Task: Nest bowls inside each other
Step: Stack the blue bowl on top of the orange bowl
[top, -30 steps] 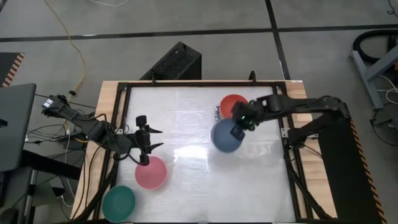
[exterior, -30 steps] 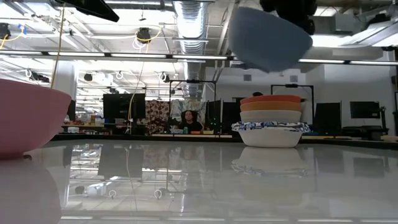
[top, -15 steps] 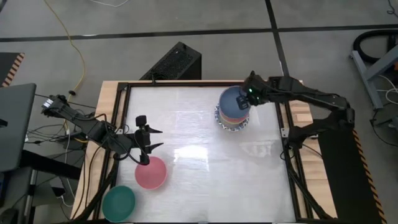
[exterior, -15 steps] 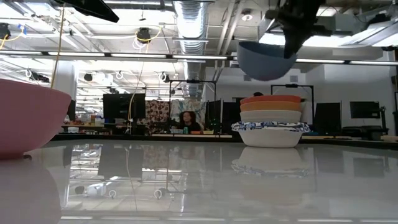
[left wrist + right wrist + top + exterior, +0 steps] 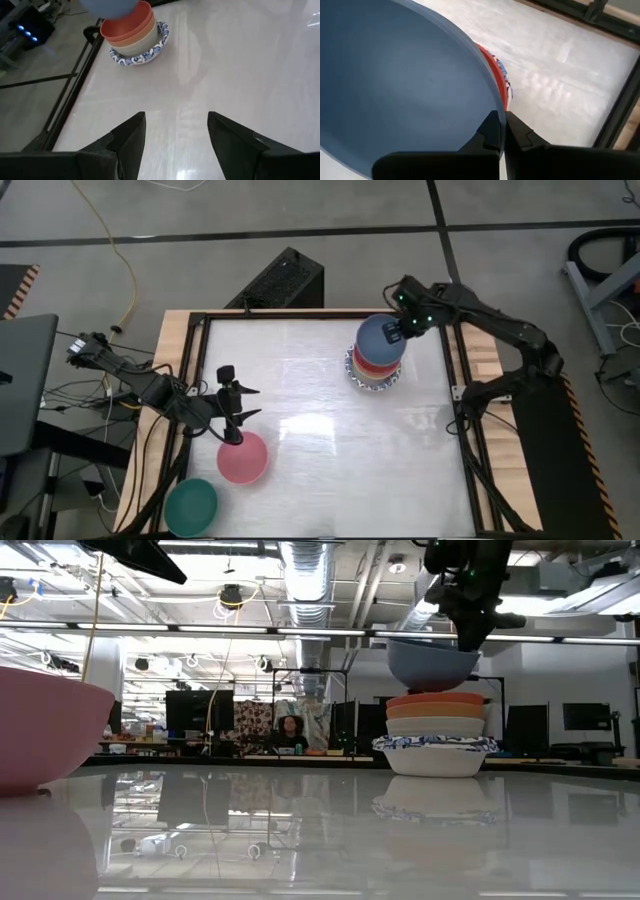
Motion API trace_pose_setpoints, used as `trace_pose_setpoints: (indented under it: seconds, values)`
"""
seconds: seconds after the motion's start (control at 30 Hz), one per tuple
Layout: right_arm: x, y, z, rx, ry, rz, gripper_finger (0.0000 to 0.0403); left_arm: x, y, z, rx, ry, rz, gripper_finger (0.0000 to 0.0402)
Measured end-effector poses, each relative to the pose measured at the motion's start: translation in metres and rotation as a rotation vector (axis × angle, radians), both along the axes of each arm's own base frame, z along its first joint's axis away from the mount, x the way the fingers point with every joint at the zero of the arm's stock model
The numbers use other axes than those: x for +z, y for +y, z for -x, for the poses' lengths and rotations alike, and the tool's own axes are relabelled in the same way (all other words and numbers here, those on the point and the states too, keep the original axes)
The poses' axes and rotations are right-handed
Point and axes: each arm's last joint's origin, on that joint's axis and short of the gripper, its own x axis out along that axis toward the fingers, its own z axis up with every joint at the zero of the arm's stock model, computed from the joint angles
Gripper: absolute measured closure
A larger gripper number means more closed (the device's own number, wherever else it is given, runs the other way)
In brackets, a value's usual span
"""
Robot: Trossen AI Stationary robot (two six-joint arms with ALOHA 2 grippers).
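Observation:
My right gripper [image 5: 394,331] is shut on a blue bowl [image 5: 378,340] and holds it just over a stack of bowls [image 5: 436,735] at the table's far right. The stack has a red-orange bowl [image 5: 436,700] on top, a cream one under it and a blue-patterned white one [image 5: 435,755] at the bottom, which rests on the table. At the near left my left gripper [image 5: 251,403] hovers open, just on the far side of a pink bowl [image 5: 242,458]. A green bowl [image 5: 190,506] sits at the near-left corner. My right gripper pinches the blue bowl's rim [image 5: 497,107] on the side toward the table's right edge, one finger inside the bowl and one outside. The fingers [image 5: 490,132] come steeply from above. The bowl hangs nearly level, open side up, just above the stack's top bowl.
A black frame rail [image 5: 458,395] runs around the white tabletop. A black box [image 5: 285,280] stands beyond the far edge. The middle of the table [image 5: 320,420] is free room between the stack and the pink bowl.
My right gripper has swung the blue bowl from the table's middle toward the far right, over the stack. The bowl, tilted at first, now hangs nearly level and lower, close above the red-orange bowl.

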Motion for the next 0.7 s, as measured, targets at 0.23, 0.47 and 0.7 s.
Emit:
trace_pose_setpoints:
  seconds: [0.23,0.47,0.7]
  values:
    - [-0.006,-0.013,0.003,0.048,-0.061,-0.046,0.039,0.0,0.0,0.0,0.002,0.002,0.0,0.0198]
    - [-0.026,-0.017,0.003,0.079,-0.027,-0.112,0.039,0.0,0.0,0.0,0.005,-0.001,0.003,0.0198]
    - [-0.031,-0.019,0.006,0.063,-0.02,-0.129,0.039,0.0,0.0,0.0,0.007,-0.003,0.001,0.0198]
